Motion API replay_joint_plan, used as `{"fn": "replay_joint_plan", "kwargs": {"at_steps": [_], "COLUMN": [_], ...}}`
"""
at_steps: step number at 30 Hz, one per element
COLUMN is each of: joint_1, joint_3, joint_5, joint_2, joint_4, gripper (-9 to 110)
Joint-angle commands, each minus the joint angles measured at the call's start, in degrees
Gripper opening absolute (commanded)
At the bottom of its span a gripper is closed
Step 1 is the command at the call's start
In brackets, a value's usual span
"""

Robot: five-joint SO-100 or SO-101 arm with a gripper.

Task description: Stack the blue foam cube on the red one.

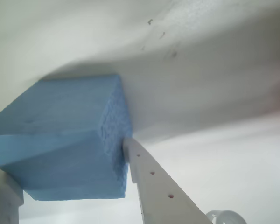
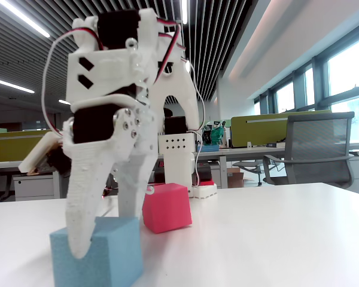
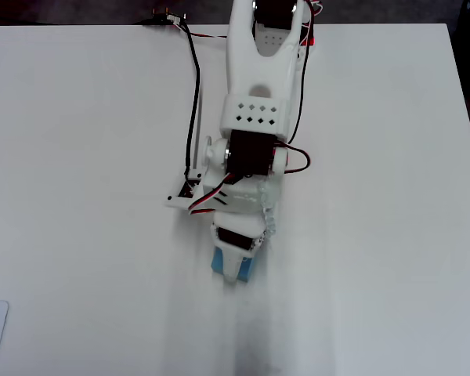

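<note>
The blue foam cube (image 2: pixel 110 260) rests on the white table (image 2: pixel 257 239) near the front of the fixed view. My gripper (image 2: pixel 102 236) straddles it from above, one finger (image 2: pixel 84 197) in front and the other behind, shut on it. In the wrist view the blue foam cube (image 1: pixel 60 135) fills the lower left, pressed between the right finger (image 1: pixel 149 179) and the left one at the frame's corner. The red one (image 2: pixel 166 207) stands on the table just behind and to the right of the blue cube. In the overhead view the arm hides the red one, and only slivers of the blue foam cube (image 3: pixel 218 261) show under the gripper (image 3: pixel 233 268).
The arm's base (image 3: pixel 266 31) stands at the table's far edge in the overhead view, with a black cable (image 3: pixel 194 94) running beside it. A small white block (image 2: pixel 203 191) lies behind the red cube. An office chair (image 2: pixel 314 149) stands beyond the table.
</note>
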Motion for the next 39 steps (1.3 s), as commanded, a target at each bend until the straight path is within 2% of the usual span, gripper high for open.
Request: {"fn": "replay_joint_plan", "kwargs": {"at_steps": [1, 13, 30, 39], "joint_1": [-0.3, -1.0, -3.7, -4.8], "joint_3": [-1.6, 7.8, 44.7, 55.2], "joint_5": [0.4, 0.1, -0.6, -0.6], "joint_2": [8.0, 29.4, 63.2, 72.5], "joint_4": [0.5, 9.5, 12.4, 12.7], "gripper": [22, 22, 22, 22]}}
